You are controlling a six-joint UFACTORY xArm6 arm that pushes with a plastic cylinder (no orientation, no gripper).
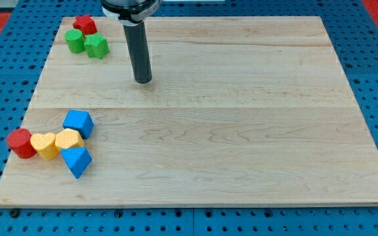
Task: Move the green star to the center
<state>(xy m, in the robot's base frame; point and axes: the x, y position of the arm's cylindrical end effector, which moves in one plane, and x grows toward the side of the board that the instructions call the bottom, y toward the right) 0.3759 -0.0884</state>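
The green star [97, 46] lies near the board's top left corner, touching a green cylinder [75, 40] on its left and close under a red block [84, 25]. My tip [143, 80] rests on the wooden board [241, 118], to the right of and a little below the green star, about a block's width or more apart from it. Nothing touches my tip.
At the view's lower left lies a cluster: a red cylinder [21, 143], a yellow heart [44, 145], a yellow block [69, 139], a blue block [78, 122] above and a blue triangle-like block [77, 161] below. Blue pegboard surrounds the board.
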